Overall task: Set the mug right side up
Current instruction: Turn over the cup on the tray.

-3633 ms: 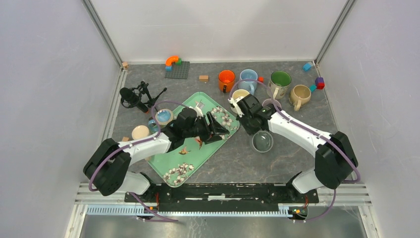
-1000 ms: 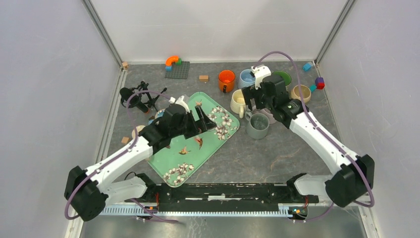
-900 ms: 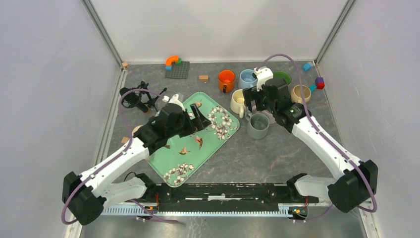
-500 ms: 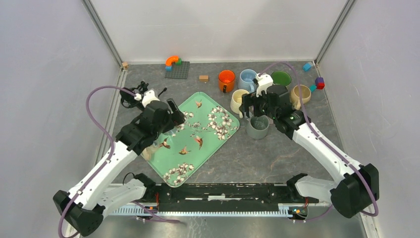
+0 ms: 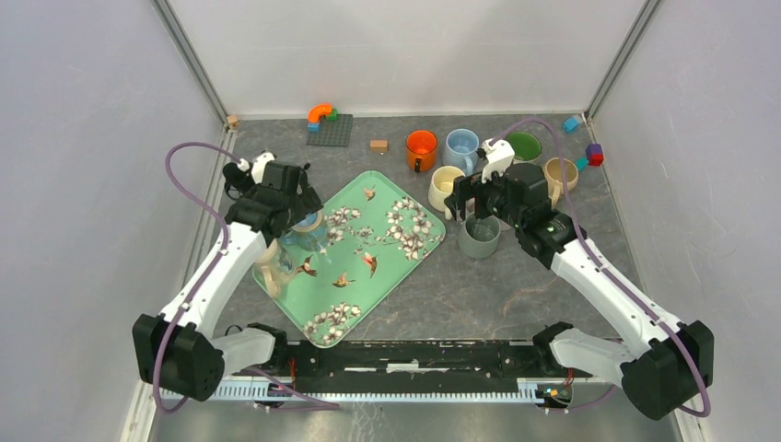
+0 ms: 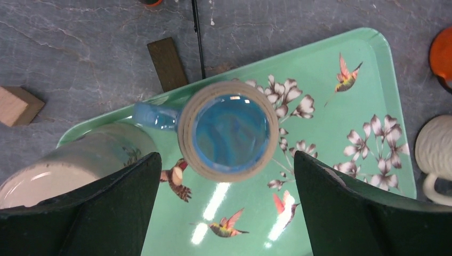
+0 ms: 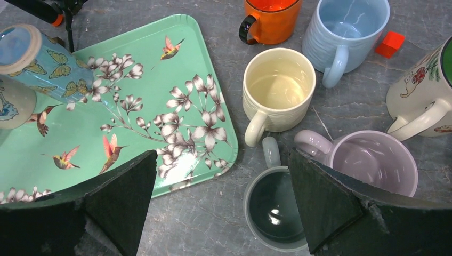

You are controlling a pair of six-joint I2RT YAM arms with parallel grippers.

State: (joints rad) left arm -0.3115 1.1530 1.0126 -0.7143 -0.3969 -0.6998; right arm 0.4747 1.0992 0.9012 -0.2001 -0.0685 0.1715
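On the worktop (image 5: 479,295), the tray (image 6: 341,160) carries at its left end a mug (image 6: 230,133) below my left fingers (image 6: 106,213), a second mug (image 6: 69,160) just beside it, nearer and leftward, while right of the tray a cluster of mugs (image 7: 277,88) sits below my right fingers (image 7: 330,202).

A mint-green tray printed with blossoms and hummingbirds (image 7: 133,106) is seen at left on the grey marbled tabletop (image 7: 213,224); a blue butterfly-patterned mug (image 7: 50,69) stands at its far corner; a cream ribbed mug (image 7: 277,88), an orange mug with a black handle (image 7: 269,18), a pale blue mug (image 7: 341,29), a lilac mug (image 7: 368,160) and a grey mug (image 7: 274,205) are grouped upright beside the tray; the right gripper (image 7: 223,160) is held wide apart above them.
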